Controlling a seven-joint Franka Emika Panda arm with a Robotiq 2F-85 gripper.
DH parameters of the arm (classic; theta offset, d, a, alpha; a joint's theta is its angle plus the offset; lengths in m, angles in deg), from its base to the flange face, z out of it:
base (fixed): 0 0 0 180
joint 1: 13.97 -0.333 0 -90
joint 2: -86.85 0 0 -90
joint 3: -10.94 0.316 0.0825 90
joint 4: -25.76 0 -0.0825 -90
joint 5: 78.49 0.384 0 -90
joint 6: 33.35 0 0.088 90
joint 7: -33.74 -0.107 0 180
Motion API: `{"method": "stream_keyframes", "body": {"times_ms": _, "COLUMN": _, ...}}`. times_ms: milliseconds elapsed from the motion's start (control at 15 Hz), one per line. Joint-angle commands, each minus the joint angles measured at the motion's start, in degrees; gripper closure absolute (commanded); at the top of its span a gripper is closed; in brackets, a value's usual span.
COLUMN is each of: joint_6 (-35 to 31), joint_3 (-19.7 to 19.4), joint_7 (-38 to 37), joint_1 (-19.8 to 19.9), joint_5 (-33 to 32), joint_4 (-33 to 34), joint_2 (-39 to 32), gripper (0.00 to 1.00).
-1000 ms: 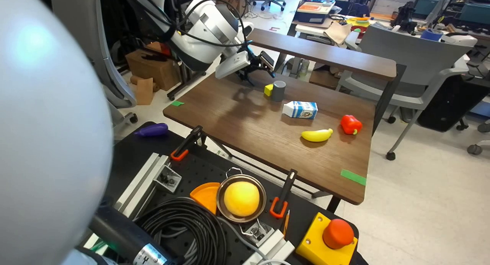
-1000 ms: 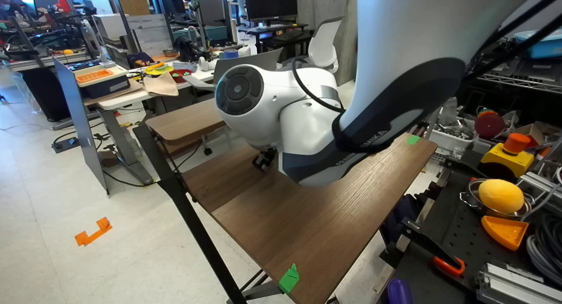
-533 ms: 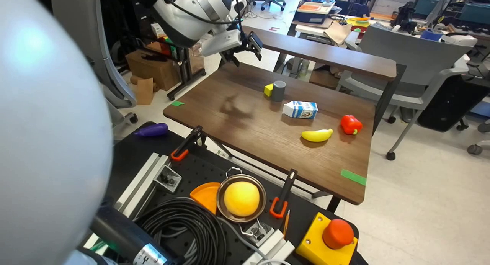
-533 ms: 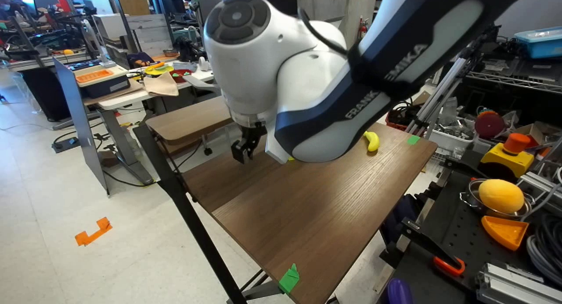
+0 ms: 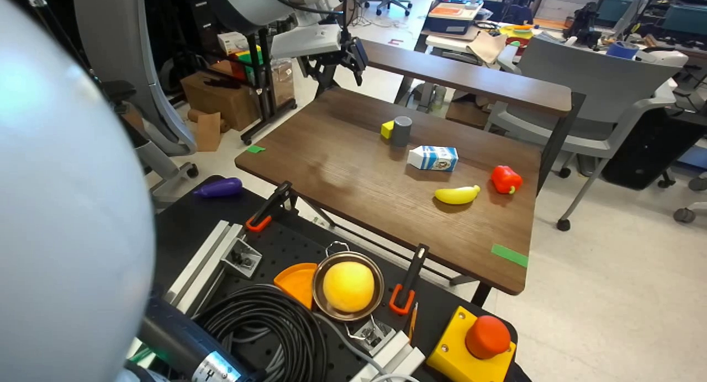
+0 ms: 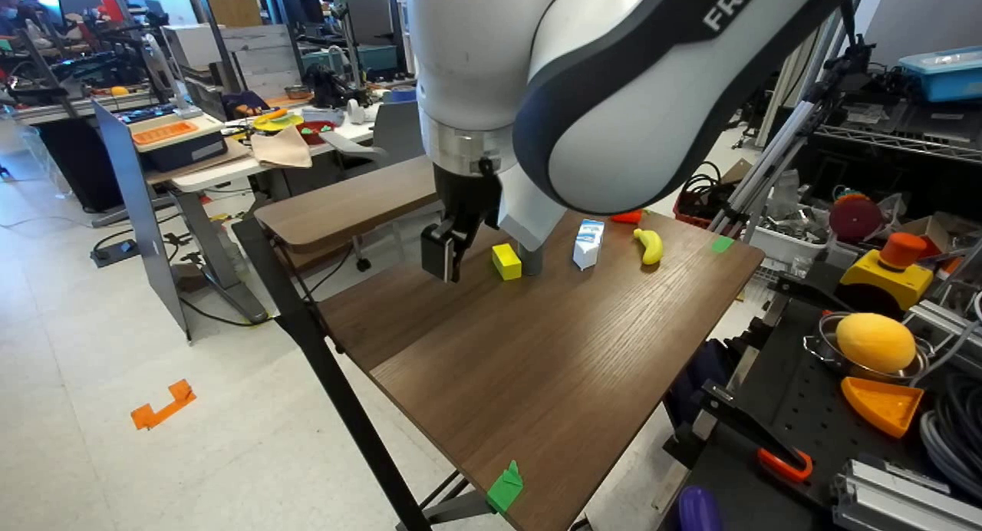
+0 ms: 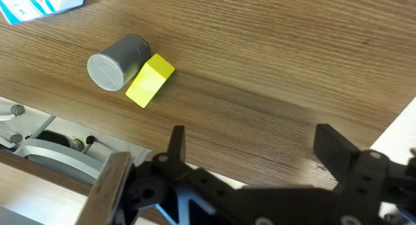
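The yellow block [image 7: 149, 83] stands on the table [image 7: 292, 56] ahead of and below my claw [image 7: 250, 130], well apart from it and nearer to one finger than the other. I have the claw spread wide, wood grain showing between its fingers [image 7: 177, 141]. It hangs toward the table corner where a short edge meets the long edge beside the raised shelf [image 5: 464, 75]; the block sits inward from there, near that same long edge.

In an exterior view the upright grey cylinder [image 5: 402, 131], just beside the block, covers part of it; whether the two touch I can't tell. Further along, the milk carton [image 7: 42, 5] lies on its side, cut off by the top left corner of my wrist view. Past it is the banana [image 5: 457, 195]. In an exterior view my arm [image 6: 644, 132] hides all but a sliver of the red pepper [image 6: 627, 217], near the opposite short edge. The arm itself runs out of frame in both exterior views.
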Motion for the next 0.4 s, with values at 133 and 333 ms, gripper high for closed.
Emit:
{"method": "stream_keyframes", "body": {"times_ms": 133, "joint_6": 0.4, "joint_3": 2.23, "joint_7": -1.68, "joint_1": 2.03, "joint_5": -2.53, "joint_4": 0.1, "joint_2": 0.42, "gripper": 0.0}}
{"method": "stream_keyframes", "body": {"times_ms": 333, "joint_6": 0.4, "joint_3": 2.27, "joint_7": -1.67, "joint_1": 2.03, "joint_5": -2.51, "joint_4": 0.08, "joint_2": 0.42, "gripper": 0.0}}
